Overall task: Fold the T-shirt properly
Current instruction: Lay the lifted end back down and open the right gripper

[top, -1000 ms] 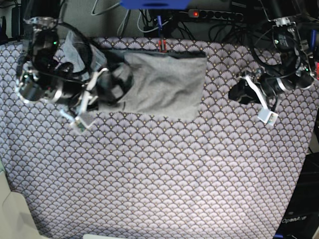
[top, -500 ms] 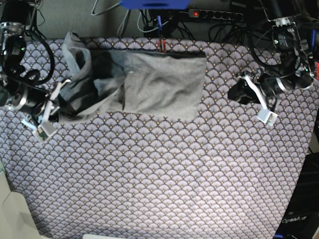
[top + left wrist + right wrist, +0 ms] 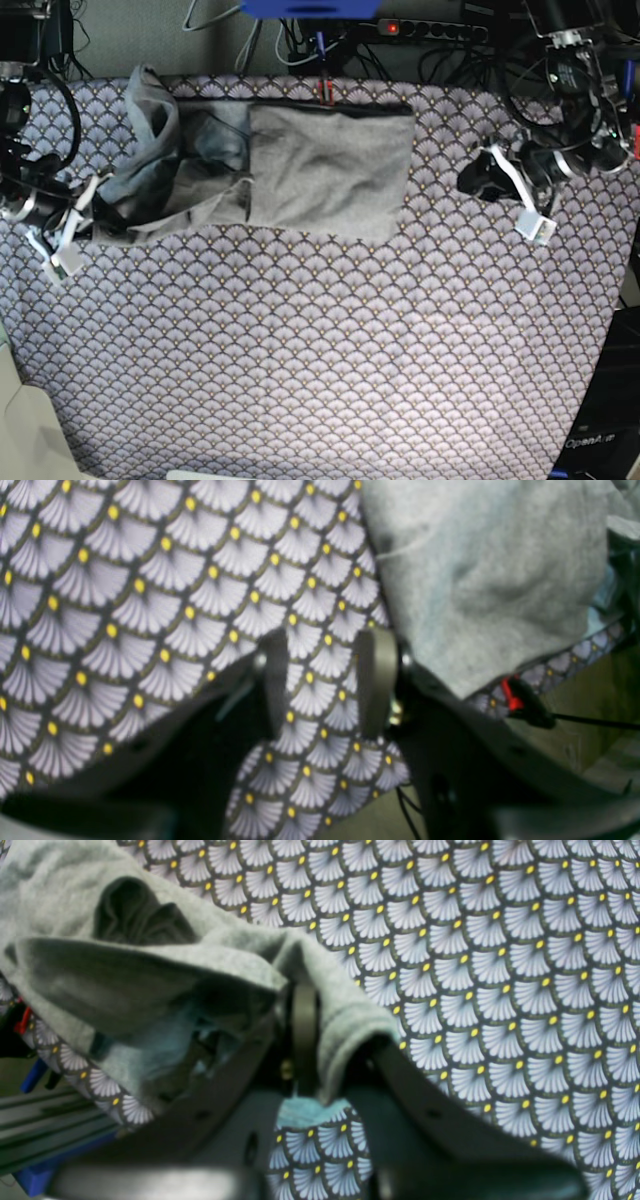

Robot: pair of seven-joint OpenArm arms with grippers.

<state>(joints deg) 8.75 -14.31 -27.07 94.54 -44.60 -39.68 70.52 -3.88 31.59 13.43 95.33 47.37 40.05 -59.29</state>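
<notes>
Right gripper (image 3: 305, 1040) has its jaws clamped on the T-shirt (image 3: 320, 170) at the worktop's (image 3: 320, 350) far left. Left gripper (image 3: 325, 680), jaws apart, hangs over bare cloth right of it.

We see the tablecloth (image 3: 330, 340) from overhead in base view, wrist views sitting close behind each gripper, all sharing the T-shirt (image 3: 320, 170).

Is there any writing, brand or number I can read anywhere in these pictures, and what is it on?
"OpenArm": pale lettering on the dark robot base at the lower right corner of the base view, small and only partly legible.
T-shirt: plain grey, no print or visible label.
Tablecloth: fan-scale pattern only, no words.
Power strip: a red light, any marking too small to read.
</notes>
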